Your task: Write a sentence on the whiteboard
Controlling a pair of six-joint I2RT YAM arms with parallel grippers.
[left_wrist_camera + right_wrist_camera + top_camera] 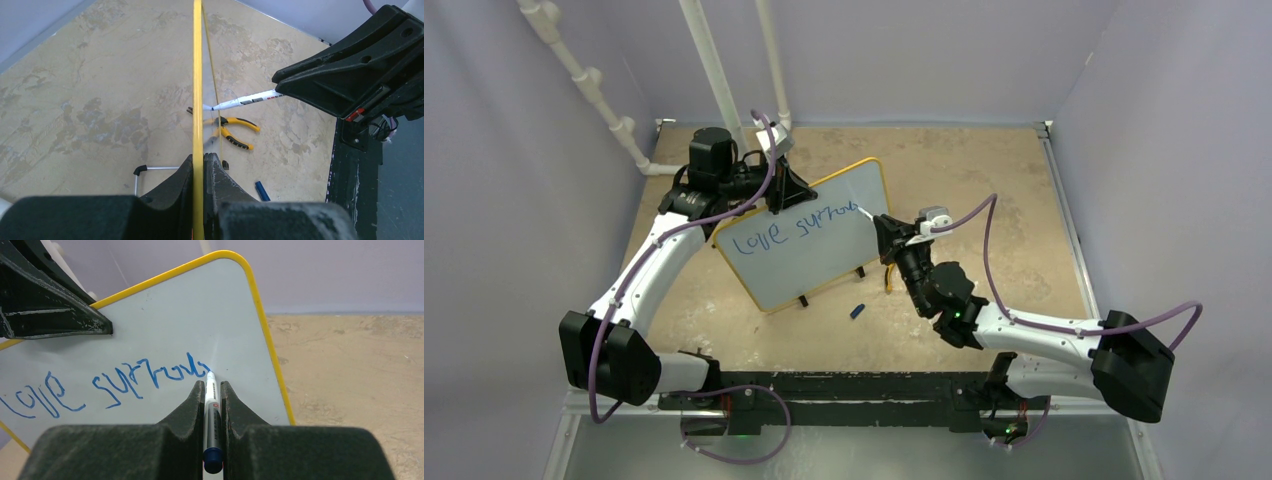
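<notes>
One whiteboard point(824, 265), rectangular with a pale grey face and a thin yellow rounded frame, is standing tilted on small black feet mid-table point(984, 190). The left gripper point(199, 167) is clamping its upper edge, jaws pressed onto the frame. The right gripper point(212, 387) is pinching one white marker point(211, 410), jaws tight on the barrel. The tip is touching the board at the end of the sentence point(125, 382), which is showing two blue cursive words in one line. One pair of yellow-handled pliers point(230, 131) and one small blue cap point(857, 311) are lying on the mottled tan tabletop near the board.
</notes>
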